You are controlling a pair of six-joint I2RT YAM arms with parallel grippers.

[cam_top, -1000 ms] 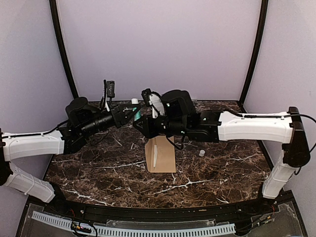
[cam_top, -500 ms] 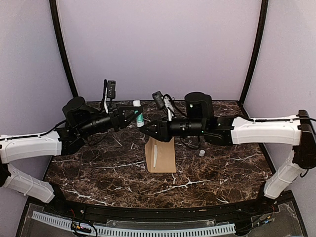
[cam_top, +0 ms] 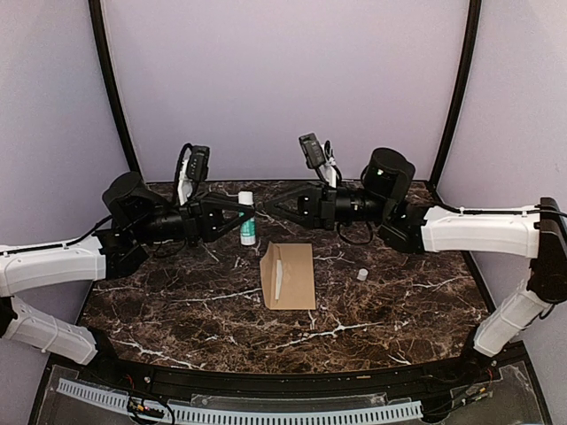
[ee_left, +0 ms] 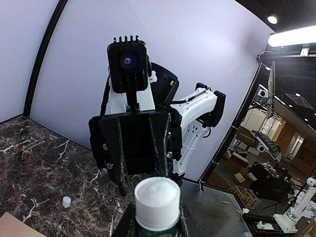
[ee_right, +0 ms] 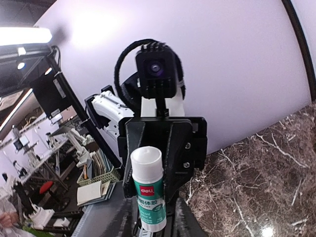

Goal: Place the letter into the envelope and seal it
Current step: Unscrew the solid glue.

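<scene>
The tan envelope (cam_top: 294, 276) lies flat mid-table, with a pale strip (cam_top: 277, 280) along its left part. I cannot tell if the strip is the letter. Its corner shows in the left wrist view (ee_left: 9, 225). My left gripper (cam_top: 239, 212) is shut on a green-and-white glue stick (cam_top: 247, 218), held upright above the table behind the envelope. The stick's uncapped white top (ee_left: 157, 196) faces the left wrist camera. My right gripper (cam_top: 263, 205) is open just right of the stick, facing the left gripper. In the right wrist view the stick (ee_right: 149, 195) stands between the right fingertips.
The small white glue cap (cam_top: 361, 274) lies on the dark marble table (cam_top: 177, 310) right of the envelope, also in the left wrist view (ee_left: 65, 201). Black frame posts and purple walls bound the back and sides.
The right gripper has drawn back to the right and up, away from the stick. The left gripper has lifted slightly and turned the stick upright.
</scene>
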